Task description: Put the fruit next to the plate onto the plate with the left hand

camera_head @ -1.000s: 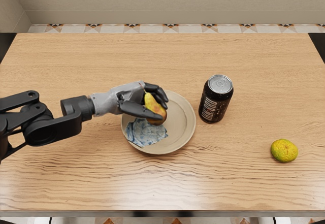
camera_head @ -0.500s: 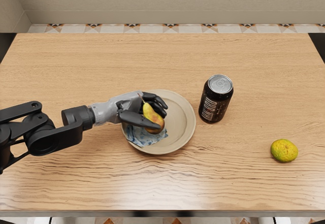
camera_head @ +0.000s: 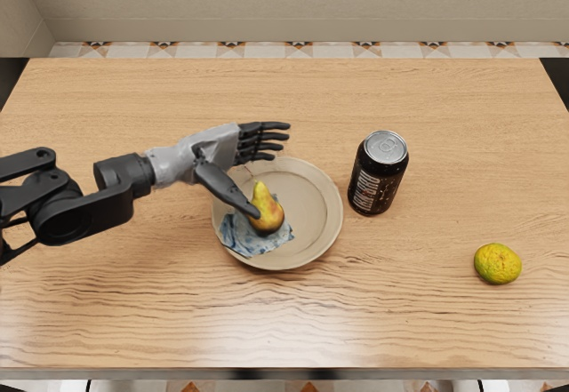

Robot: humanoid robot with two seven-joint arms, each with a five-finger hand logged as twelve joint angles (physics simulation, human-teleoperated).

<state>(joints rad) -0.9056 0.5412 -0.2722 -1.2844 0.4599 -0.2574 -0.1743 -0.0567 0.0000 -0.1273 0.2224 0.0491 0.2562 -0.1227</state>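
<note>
Pear (camera_head: pixel 267 212) on plate (camera_head: pixel 323 204), left hand (camera_head: pixel 227 148) splayed

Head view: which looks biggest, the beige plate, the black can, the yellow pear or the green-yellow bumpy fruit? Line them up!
Largest first:
1. round beige plate
2. black drink can
3. yellow pear and yellow-green bumpy fruit: they look about equal, so I won't rank them.

One head view only: it looks down at a slant over the wooden table (camera_head: pixel 284 321), facing the far wall (camera_head: pixel 293 1), near enough that the table nearly spans the frame. The left hand (camera_head: pixel 229 148) lies left of centre (its arm enters from that edge).
</note>
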